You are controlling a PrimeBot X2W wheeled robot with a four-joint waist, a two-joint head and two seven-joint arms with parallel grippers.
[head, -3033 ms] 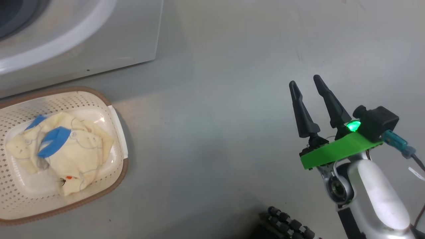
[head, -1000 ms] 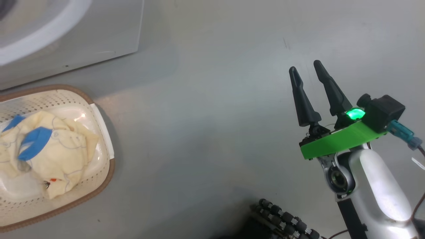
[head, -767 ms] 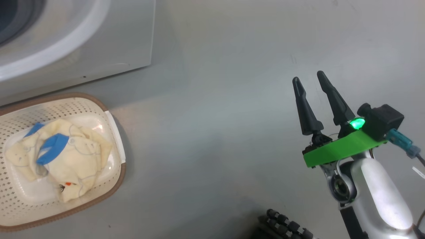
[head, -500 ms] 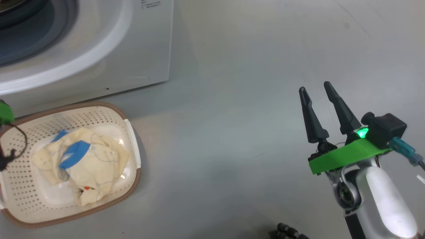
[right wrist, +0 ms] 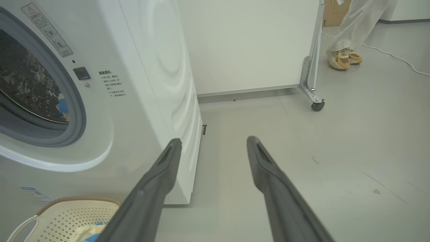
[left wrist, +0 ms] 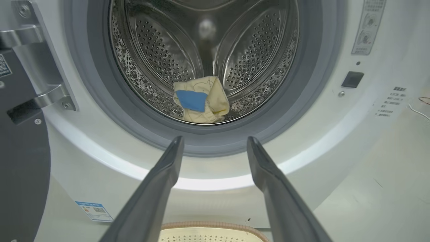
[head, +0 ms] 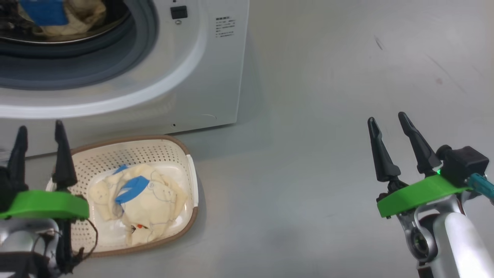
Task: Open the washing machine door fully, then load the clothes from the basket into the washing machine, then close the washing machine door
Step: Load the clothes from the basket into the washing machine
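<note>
Grey floor (head: 308, 173) stretches before the white washing machine (head: 208, 77), its door (left wrist: 20, 161) open at the left of the left wrist view. One cream garment (left wrist: 201, 99) with a blue patch lies in the drum (left wrist: 161, 50). More clothes (head: 142, 200) lie in the basket (head: 173, 152) just before the machine. The left tool (head: 40, 125) hangs by the basket and the right tool (head: 386, 117) hangs over bare floor, both spread wide and holding nothing.
</note>
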